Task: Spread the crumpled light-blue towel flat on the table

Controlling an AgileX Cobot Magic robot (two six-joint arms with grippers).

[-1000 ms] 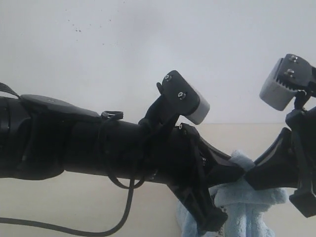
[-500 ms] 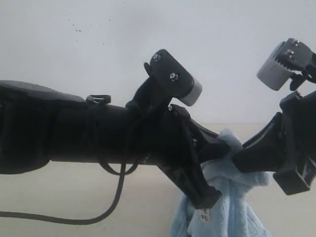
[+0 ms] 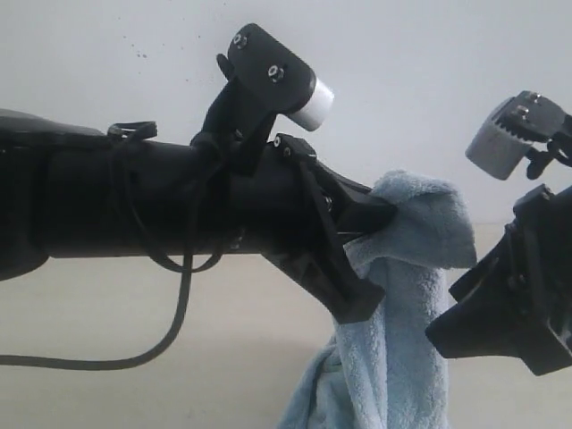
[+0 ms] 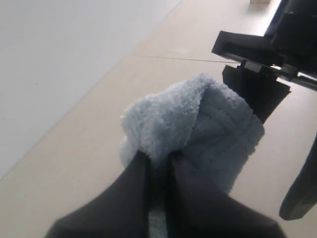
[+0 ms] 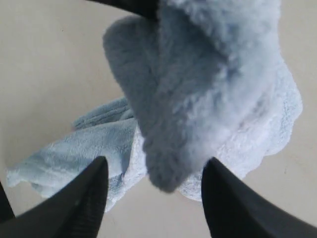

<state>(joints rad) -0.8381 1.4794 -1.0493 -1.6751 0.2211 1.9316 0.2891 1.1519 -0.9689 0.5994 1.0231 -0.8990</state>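
Pale-blue fluffy terry-cloth towel (image 3: 407,295) hangs in a bunch from the black left pincer (image 4: 158,171), whose jaws are pressed together on a thick fold near the top of it. The black right pincer (image 5: 154,166) stands with its jaws wide apart, one on each side of the hanging fold, gripping nothing. The towel is lifted above the wide, pale beige table (image 3: 134,313), out from the far edge where the table meets the white wall (image 3: 402,89). In the right wrist view its lower folds seem to lie heaped on the tabletop.

What worries me:
- The whole lifted weight hangs from one pinch on a rounded, plush fold. A pull or a shake could let it slide out, and the cloth would drop back in a heap.
- The open pincer faces the bunched middle, not a hem or corner that I can make out. If it closed there and the two pulled apart, I would expect a twisted rope of cloth rather than a flat sheet.
- The top of the towel flops over beyond the left pincer's tips, so it may land folded when let go.
- The two arms are close together, and a careless sideways move could knock one against the other.

By my count there are:
- one towel
- one table
- two arms, with one pincer each
- one loose black cable (image 3: 170,331) looping under the left arm
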